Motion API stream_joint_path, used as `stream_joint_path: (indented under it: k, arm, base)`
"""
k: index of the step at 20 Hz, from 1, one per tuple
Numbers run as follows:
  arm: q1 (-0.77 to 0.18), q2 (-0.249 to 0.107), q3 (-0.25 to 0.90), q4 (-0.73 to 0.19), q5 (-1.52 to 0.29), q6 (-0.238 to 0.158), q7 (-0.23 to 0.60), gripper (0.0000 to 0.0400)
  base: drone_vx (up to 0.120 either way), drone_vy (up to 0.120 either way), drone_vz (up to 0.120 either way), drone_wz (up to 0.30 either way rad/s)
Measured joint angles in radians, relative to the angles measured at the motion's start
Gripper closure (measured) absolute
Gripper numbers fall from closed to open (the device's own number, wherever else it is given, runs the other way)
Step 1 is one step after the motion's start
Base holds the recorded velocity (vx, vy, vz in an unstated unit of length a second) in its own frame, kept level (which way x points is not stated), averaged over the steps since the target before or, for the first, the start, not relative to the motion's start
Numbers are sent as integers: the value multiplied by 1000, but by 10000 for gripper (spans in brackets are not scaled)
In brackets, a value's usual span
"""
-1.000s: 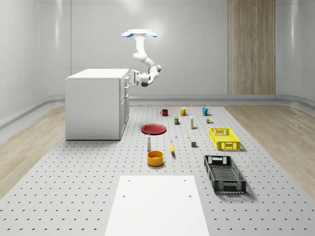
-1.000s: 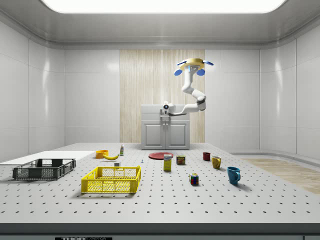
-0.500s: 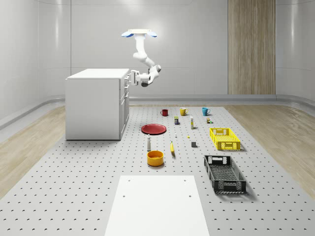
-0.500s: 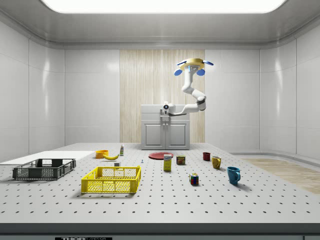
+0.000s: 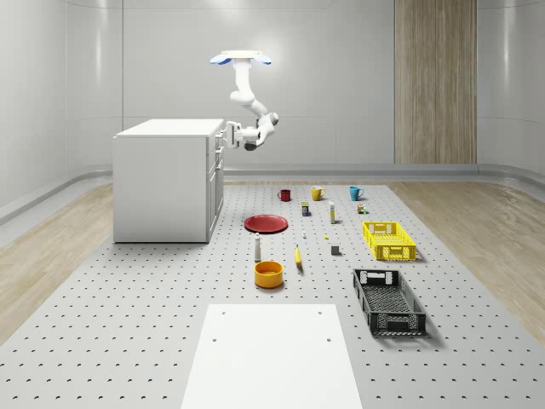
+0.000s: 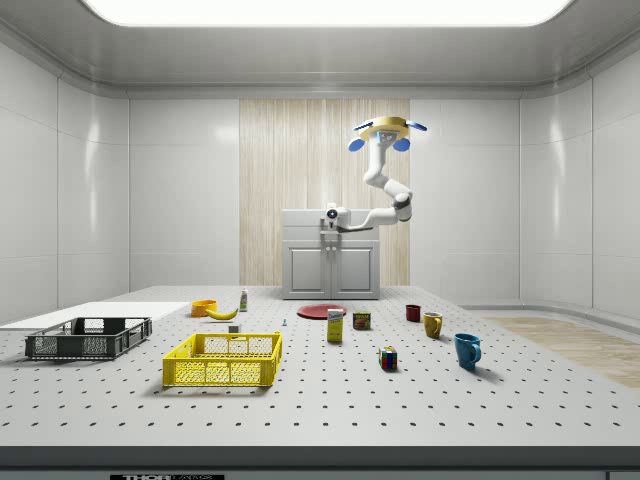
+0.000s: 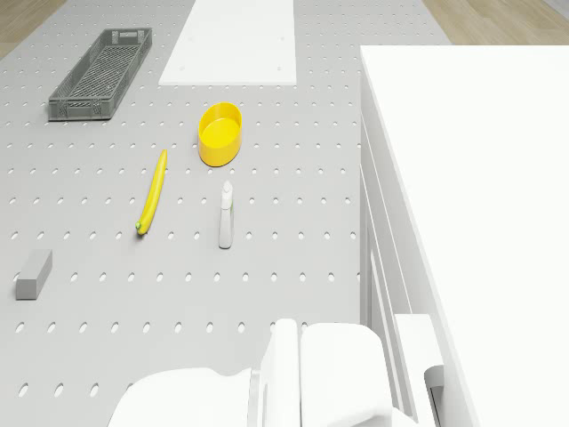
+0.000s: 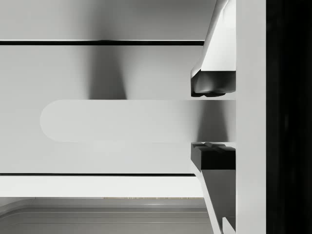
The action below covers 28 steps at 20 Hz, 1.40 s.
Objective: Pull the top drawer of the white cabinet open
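Although a second has gone by, nothing about the top drawer [image 5: 218,136] has changed: its front sits flush with the face of the white cabinet [image 5: 162,183], exactly as before, so the pull has not begun and the whole opening stroke is yet to come. The cabinet stands at the far left of the pegboard floor in the whole-scene view, the drawer just under its top edge. From the wrist, the drawer's handle [image 8: 117,121] runs as a flat bar between the two dark finger pads [image 8: 212,83], one on each side of it; the gripper [image 8: 212,120] straddles the bar, but whether the pads are pressing on it I cannot tell.

The arm has not shifted either. It drops from the drone [image 5: 241,58], bends at the elbow and reaches level toward the cabinet front, wrist horizontal. The drone hovers high beside the cabinet's drawer face, over the floor near the red plate [image 5: 266,223]. Further out lie the mugs, the yellow crate and the black tray.
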<state>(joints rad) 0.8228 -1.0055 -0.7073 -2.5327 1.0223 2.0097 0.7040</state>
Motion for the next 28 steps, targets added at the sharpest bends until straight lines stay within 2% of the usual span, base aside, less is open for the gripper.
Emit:
stream_joint_path:
  k: [4, 5, 6, 7, 8, 9, 10, 11, 13, 15, 18, 22, 23, 24, 25, 26, 27, 28]
  arm:
    - [-2, 1, 1, 0, 1, -1, 6, 286]
    - [-3, 5, -1, -2, 3, -3, -15, 272]
    - [-5, 16, -10, -8, -12, -4, -36, 179]
    - [-6, 29, -40, -16, -83, -22, -118, 13]
    - [-25, 55, -77, -19, -62, -68, -141, 2]
    - [-70, 99, -140, -26, -118, -175, -244, 70]
    - [-116, 142, -173, -15, -118, -242, -276, 120]
    - [-139, 151, -153, -10, -90, -253, -261, 158]
    - [-150, 128, -107, -17, -52, -228, -211, 212]
    - [-154, 110, -68, -20, -20, -202, -171, 245]
    - [-149, 95, -21, -15, 19, -169, -126, 271]
    - [-138, 88, 20, -4, 54, -138, -88, 286]
    - [-139, 99, 18, -11, 60, -118, -151, 239]
    - [-149, 136, -1, -14, 58, -153, -232, 187]
    - [-187, 194, 2, -1, 88, -212, -267, 211]
    - [-211, 200, 27, 3, 106, -225, -248, 229]
    - [-216, 192, 41, 5, 114, -221, -223, 256]
    - [-226, 191, 57, 0, 156, -188, -261, 289]
  base:
    - [0, 0, 0, 0]
    - [0, 0, 0, 0]
    - [0, 0, 0, 0]
    - [0, 0, 0, 0]
    - [0, 0, 0, 0]
    - [0, 0, 0, 0]
    - [0, 0, 0, 0]
    - [0, 0, 0, 0]
    - [0, 0, 0, 0]
    - [0, 0, 0, 0]
    - [0, 0, 0, 0]
    - [0, 0, 0, 0]
    - [0, 0, 0, 0]
    - [0, 0, 0, 0]
    - [0, 0, 0, 0]
    - [0, 0, 0, 0]
    - [0, 0, 0, 0]
    - [0, 0, 0, 0]
